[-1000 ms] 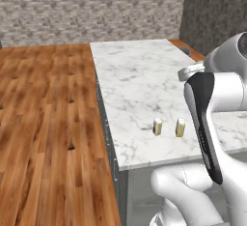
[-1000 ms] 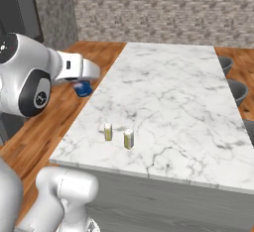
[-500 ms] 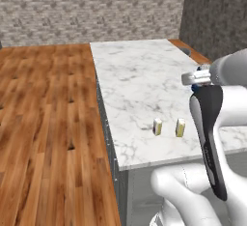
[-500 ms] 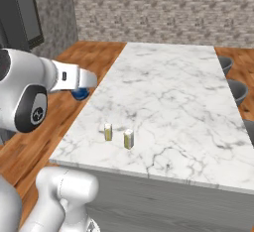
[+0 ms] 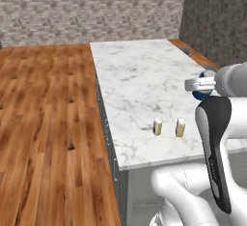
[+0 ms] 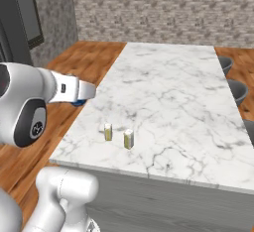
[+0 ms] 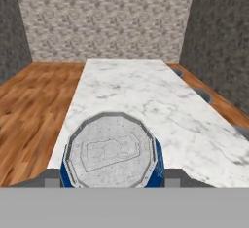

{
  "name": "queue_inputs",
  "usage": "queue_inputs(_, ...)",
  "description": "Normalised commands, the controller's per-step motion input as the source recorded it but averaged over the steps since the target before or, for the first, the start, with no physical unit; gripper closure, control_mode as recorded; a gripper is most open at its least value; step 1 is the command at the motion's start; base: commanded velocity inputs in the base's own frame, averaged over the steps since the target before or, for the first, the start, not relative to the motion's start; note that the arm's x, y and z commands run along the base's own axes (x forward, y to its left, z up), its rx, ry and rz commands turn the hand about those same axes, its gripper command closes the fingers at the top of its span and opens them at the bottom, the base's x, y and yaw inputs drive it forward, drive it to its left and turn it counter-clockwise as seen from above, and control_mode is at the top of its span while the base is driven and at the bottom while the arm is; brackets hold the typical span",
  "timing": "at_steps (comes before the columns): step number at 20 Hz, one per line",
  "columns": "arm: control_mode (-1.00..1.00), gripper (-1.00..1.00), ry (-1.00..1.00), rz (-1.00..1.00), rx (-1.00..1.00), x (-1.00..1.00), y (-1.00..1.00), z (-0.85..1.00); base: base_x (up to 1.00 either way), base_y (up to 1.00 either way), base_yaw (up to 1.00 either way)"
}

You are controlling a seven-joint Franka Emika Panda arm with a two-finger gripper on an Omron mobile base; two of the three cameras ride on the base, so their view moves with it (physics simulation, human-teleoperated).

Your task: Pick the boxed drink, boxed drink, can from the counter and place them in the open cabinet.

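Between the fingertips of the gripper [image 7: 113,179] sits the can [image 7: 111,152], apparently clamped, its silver top facing the camera, carried off the counter [image 6: 168,92]. Both boxed drinks [image 6: 118,135] stand near the counter's front edge.

walls: grey mottled stone-brick back wall [image 5: 87,7], darker grey side wall [image 5: 217,17] | floor: brown wooden planks [image 5: 43,123] | seating: 3 grey round stools [image 6: 237,89]

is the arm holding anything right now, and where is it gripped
It holds the blue can, gripped across its sides, one of the jaws on each side, with the silver top facing the hand camera. Both cartons stand untouched on the counter.
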Motion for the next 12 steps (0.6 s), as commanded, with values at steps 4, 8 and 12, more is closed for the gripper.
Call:
queue_inputs(4, -1.0, 1.0, -0.02, 0.0, 0.02, -0.16, 0.0, -0.14, 0.0, 0.0, 0.0)
queue_inputs(8, -1.0, 1.0, 0.0, 0.0, 0.02, -0.15, 0.0, -0.09, 0.0, 0.0, 0.0)
queue_inputs(12, -1.0, 1.0, 0.0, 0.0, 0.0, -0.12, 0.0, -0.13, 0.0, 0.0, 0.0)
